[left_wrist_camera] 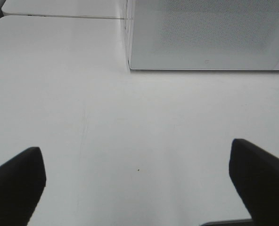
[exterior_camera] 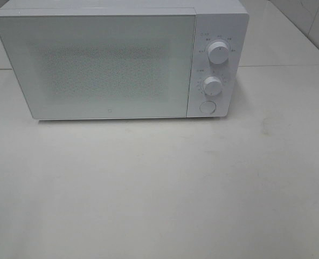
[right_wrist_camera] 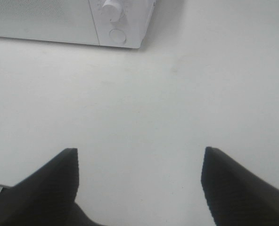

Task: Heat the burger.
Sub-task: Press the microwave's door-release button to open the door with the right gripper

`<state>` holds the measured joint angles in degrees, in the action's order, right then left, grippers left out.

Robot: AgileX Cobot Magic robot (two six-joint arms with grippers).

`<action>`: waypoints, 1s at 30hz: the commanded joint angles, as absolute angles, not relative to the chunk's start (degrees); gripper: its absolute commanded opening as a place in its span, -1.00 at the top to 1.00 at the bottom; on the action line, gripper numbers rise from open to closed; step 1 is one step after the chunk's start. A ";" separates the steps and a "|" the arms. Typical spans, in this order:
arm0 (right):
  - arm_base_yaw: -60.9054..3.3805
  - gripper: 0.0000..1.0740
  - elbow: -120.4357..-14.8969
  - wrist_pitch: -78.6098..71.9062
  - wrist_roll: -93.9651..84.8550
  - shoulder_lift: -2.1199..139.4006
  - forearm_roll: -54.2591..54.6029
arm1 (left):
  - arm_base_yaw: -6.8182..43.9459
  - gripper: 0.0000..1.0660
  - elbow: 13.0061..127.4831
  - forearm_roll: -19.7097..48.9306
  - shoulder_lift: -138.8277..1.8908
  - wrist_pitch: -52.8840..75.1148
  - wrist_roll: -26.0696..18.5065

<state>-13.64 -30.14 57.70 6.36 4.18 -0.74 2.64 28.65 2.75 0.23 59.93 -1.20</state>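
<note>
The burger is out of view in every frame. A white microwave [exterior_camera: 116,59] stands at the back of the table with its door shut; it also shows as the microwave [left_wrist_camera: 210,35] in the left wrist view and the microwave [right_wrist_camera: 69,21] in the right wrist view. My left gripper [left_wrist_camera: 137,176] hangs open over bare table, well short of the microwave's front. My right gripper [right_wrist_camera: 139,181] is open too, with nothing between its fingers, in front of the control panel side. Neither arm appears in the exterior high view.
The microwave's panel carries two round knobs [exterior_camera: 217,52] and a round button [exterior_camera: 207,107]. The white table [exterior_camera: 159,189] stretches in front of it. A seam between tabletops [exterior_camera: 289,66] runs at the back right.
</note>
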 commanded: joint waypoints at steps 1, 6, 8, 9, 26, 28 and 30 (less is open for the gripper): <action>-11.46 -0.34 -29.05 59.42 6.76 -0.52 -1.03 | 2.52 -0.83 28.48 3.21 1.72 59.42 -1.09; -10.71 -0.34 -29.05 59.30 6.59 -1.78 -0.97 | 2.52 -0.83 28.48 3.21 1.49 59.42 -1.09; -10.71 -0.34 -29.05 59.30 6.59 -1.78 -0.97 | 2.52 -0.83 28.48 3.09 1.38 59.42 -1.09; -10.71 -0.34 -29.05 59.30 6.59 -1.78 -0.97 | 2.52 -0.83 28.48 3.09 1.38 59.42 -1.09; -10.71 -0.34 -30.31 56.95 6.65 0.57 -1.03 | 2.52 -0.83 28.48 3.09 1.38 59.42 -1.15; -10.71 -0.34 -30.42 56.38 6.59 1.43 -1.03 | 2.52 -0.83 28.48 3.09 1.38 59.42 -1.15; -10.71 -0.34 -30.54 54.43 6.59 3.78 -1.03 | 2.52 -0.83 28.48 3.09 1.38 59.42 -1.15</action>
<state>-10.94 -29.97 56.44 6.36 2.52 -0.74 2.64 28.65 2.75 0.23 59.93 -1.20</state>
